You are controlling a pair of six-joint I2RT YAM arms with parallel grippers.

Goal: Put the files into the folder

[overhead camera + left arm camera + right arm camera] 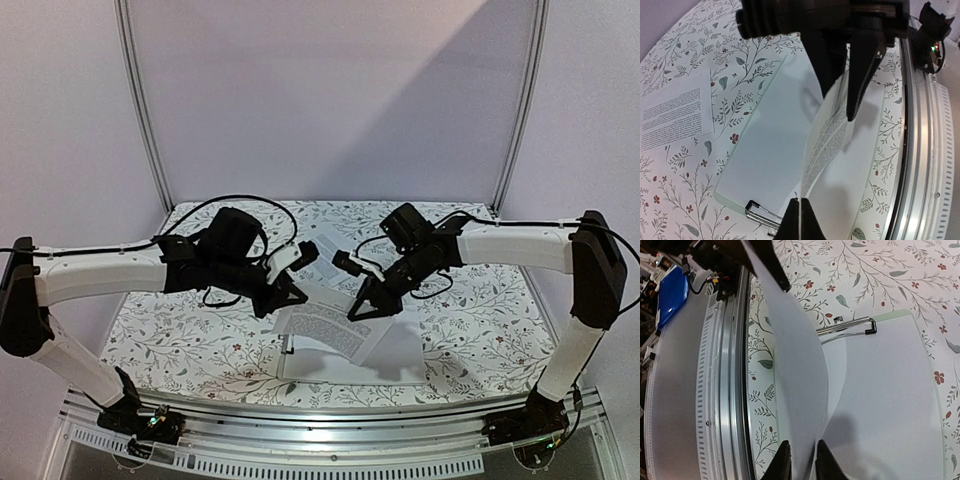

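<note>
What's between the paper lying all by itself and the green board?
Only bare flowery tablecloth lies between that printed sheet and the green folder. The left wrist view shows this best.

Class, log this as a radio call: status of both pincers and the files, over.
Left pincer shut on lifted sheet. Right pincer parted, sheet between. Sheet bowed above folder, not clipped. Second sheet lies apart; nothing blocking.

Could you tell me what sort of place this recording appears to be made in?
Probably a robot test booth, not an office: the left arm and right arm bolted to an aluminium rail, plain backdrop walls on straight metal poles, and a floral tablecloth.
</note>
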